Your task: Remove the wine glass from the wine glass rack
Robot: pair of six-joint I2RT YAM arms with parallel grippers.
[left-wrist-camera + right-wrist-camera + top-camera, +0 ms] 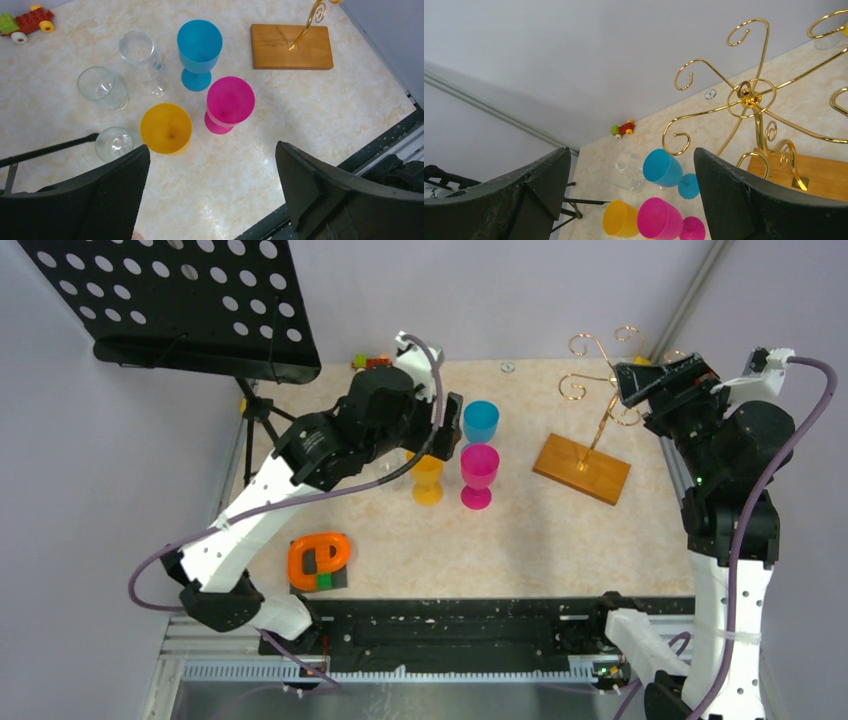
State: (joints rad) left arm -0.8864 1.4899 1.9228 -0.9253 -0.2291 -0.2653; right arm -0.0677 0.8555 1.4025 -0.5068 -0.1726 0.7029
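Left gripper's (212,148) wrist camera shows clear glasses (102,87) mostly hidden overhead.

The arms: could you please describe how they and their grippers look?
The left arm and right arm have white links, black joints and a lilac cable each. The left gripper and right gripper each have two broad, flat black fingers.

Thin gold wire rack (585,470) with curled arms on a flat orange-brown wooden base stands right of centre; bare marbled bench (520,530) separates it from the pink plastic goblet (478,472); blue plastic goblet (480,420) and yellow plastic goblet (427,478) crowd beside that, clear glasses (102,87) just left; a black perforated music stand (180,300) overhangs the far-left corner.
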